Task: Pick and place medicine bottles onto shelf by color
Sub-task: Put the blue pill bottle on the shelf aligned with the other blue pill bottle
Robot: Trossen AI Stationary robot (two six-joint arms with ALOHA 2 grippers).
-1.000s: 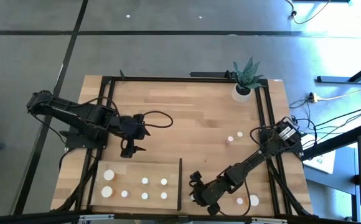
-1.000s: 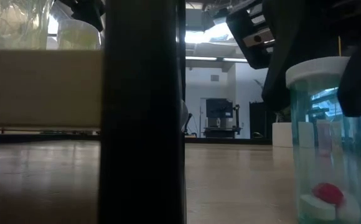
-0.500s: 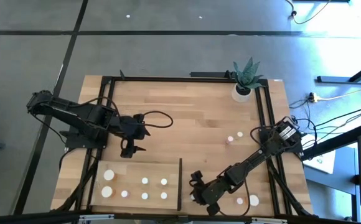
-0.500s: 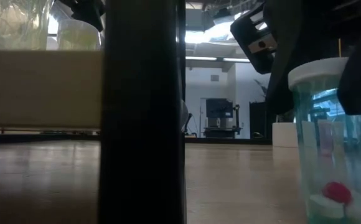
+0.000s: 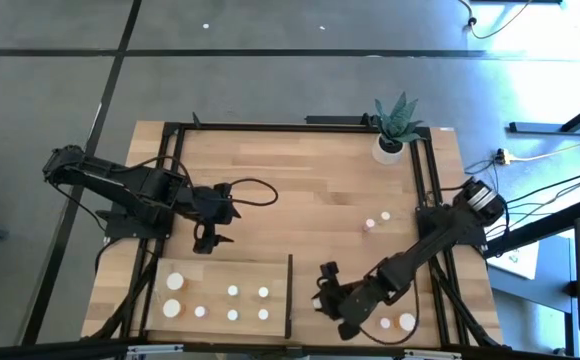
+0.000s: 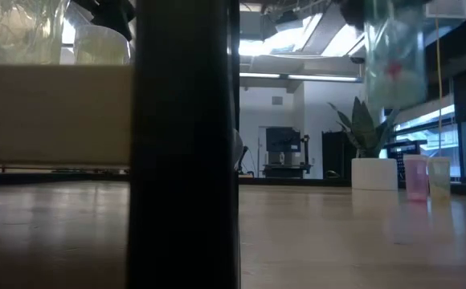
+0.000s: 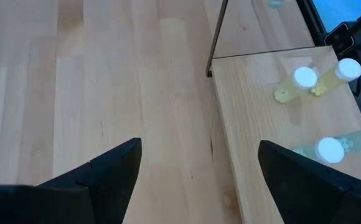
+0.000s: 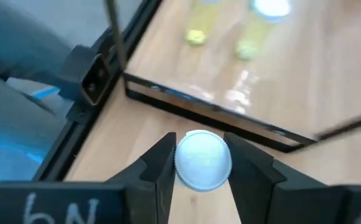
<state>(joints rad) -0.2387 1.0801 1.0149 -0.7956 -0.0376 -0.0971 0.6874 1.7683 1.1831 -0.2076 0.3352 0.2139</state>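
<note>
My right gripper [image 5: 323,291] is shut on a green-tinted medicine bottle with a white cap [image 8: 203,160]. It is just right of the shelf's black upright strip [image 5: 289,296]. In the low view the bottle [image 6: 394,56] hangs high above the table. The shelf [image 5: 215,270], a pale wood panel at the near left, carries several white-capped bottles [image 5: 233,291] standing on their bases. My left gripper [image 5: 210,243] hovers open and empty beyond the shelf's far edge, and it also shows in the left wrist view [image 7: 199,155]. My right gripper pinches the bottle between its two fingers at the cap end [image 8: 179,163], one finger on each side of the round cap. The fingers come from above, slanting down. The bottle hangs upright below them, its bottom [image 6: 395,90] lifted clear of the table.
Two small bottles, one of them pink [image 5: 370,224], stand on the table at mid right. Two more [image 5: 407,322] stand near the front edge under my right arm. A white pot with a spiky plant [image 5: 394,128] stands at the far right corner. Black rails frame the tabletop.
My right gripper has lifted the green bottle from the table straight up, clear of it. It has also drawn a little toward the table's right and far side. In the low view the bottle has gone from standing on the wood to hanging near the top.
</note>
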